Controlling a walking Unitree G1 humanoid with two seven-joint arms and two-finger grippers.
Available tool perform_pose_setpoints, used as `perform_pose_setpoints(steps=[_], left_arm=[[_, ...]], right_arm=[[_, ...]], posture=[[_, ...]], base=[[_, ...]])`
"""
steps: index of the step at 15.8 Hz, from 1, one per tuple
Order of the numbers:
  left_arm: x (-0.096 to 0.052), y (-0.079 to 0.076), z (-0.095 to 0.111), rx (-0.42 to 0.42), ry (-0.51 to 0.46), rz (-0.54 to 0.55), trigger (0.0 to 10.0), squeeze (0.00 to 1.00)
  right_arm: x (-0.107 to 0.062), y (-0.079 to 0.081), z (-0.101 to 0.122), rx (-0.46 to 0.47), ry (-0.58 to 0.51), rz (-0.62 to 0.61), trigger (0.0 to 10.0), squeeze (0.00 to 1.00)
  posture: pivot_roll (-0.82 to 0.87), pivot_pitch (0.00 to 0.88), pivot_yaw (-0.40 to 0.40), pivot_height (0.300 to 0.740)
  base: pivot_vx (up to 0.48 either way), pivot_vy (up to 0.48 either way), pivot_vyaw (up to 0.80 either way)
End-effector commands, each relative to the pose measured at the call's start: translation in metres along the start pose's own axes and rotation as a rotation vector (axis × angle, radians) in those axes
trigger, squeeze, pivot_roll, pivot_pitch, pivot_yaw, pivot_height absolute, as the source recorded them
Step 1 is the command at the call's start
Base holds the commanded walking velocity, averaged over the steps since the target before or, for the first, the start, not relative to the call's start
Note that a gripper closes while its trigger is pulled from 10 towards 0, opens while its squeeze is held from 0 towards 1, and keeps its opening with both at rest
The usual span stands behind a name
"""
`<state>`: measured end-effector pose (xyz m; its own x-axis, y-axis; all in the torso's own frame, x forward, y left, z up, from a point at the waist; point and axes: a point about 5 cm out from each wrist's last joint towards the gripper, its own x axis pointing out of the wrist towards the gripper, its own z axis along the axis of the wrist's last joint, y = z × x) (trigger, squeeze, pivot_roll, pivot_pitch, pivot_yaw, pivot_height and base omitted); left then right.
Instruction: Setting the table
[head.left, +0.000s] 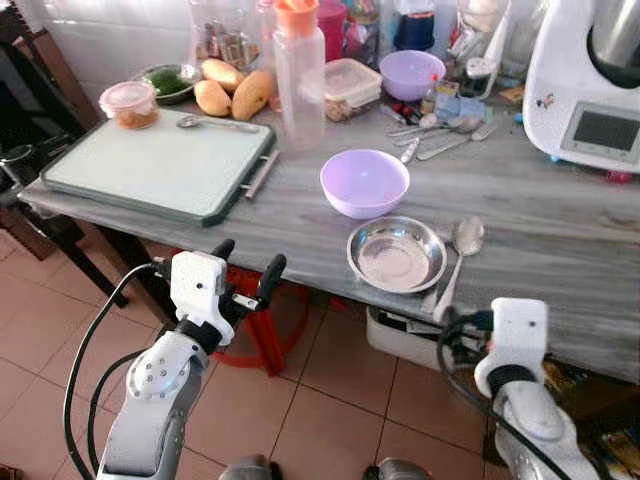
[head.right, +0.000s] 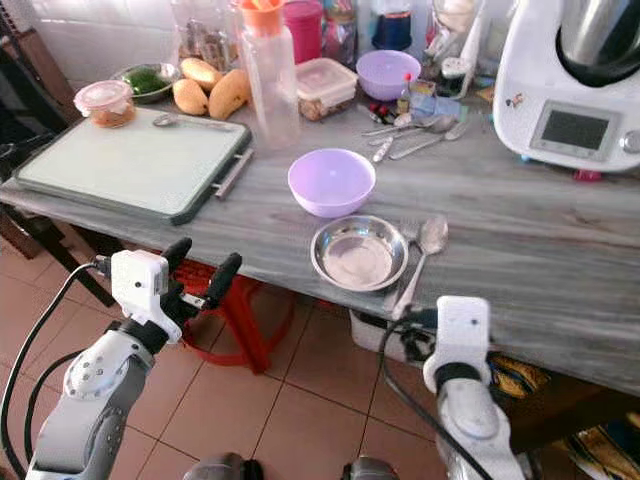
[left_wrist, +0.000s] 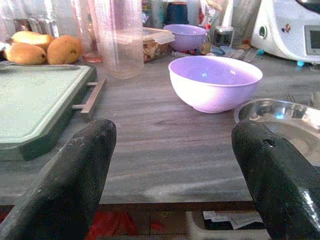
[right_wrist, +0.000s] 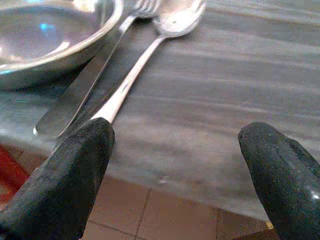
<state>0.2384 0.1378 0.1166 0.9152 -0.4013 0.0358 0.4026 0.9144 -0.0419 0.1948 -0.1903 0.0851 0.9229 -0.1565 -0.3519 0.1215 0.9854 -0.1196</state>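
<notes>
- A grey wood-grain surface (head.left: 560, 250) runs across the room, its front edge over the floor.
- The floor (head.left: 330, 400) is laid with terracotta tiles with dark grout lines.
- Behind the surface stands a wall (head.left: 110, 40) of glossy white tiles.
- A red stool (head.left: 262, 325) stands under the surface.
- Dark furniture (head.left: 25, 75) stands at the far left, by the wall.
- The light is soft and even, with faint shine on the wall.

At the table's (head.left: 560, 250) front edge you have the plate (head.left: 396, 254), spoon (head.left: 460, 250) just right, bowl (head.left: 364, 182) behind.
</notes>
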Motion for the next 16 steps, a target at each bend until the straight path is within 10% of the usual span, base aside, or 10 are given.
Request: perform_pose_setpoints(steps=[1,16], left_arm=[[-0.001,0.003,-0.001,-0.003,0.001,0.009,10.0,0.0],[0.0,0.003,0.0,-0.001,-0.01,0.008,10.0,0.0]], right_arm=[[-0.002,0.003,-0.007,-0.002,0.031,0.021,10.0,0.0],[0.013,-0.033,-0.006,0.035,0.02,-0.198,10.0,0.0]], posture=[[-0.01,0.0,0.037,0.74],[-0.01,0.0,0.049,0.74]], base=[[0.0,0.0,0.0],[0.0,0.0,0.0]])
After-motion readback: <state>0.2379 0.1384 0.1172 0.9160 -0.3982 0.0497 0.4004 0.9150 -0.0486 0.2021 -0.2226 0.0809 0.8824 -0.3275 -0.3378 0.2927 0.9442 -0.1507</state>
